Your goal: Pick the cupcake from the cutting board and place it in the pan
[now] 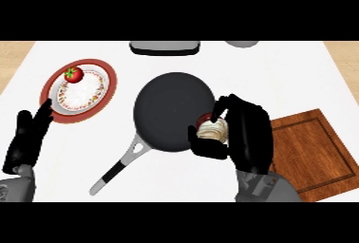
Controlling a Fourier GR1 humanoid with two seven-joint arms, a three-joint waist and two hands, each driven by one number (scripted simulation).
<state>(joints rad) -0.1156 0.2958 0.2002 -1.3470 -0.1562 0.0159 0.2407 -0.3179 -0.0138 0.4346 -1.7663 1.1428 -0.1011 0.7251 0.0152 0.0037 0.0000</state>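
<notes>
Cupcake (212, 129) is clasped in my right hand (245, 130), fingers curled round it, over the pan (168, 104) at its right rim. The board (316, 152) lies right of the pan. The plate (88, 92) with a tomato (73, 73) and my open left hand (28, 137) are to its left.

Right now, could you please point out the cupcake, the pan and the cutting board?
cupcake (212, 130), head view, on its pale wrapper.
pan (168, 104), head view, on its bare dark base.
cutting board (312, 152), head view, on the bare wood at its middle.
</notes>
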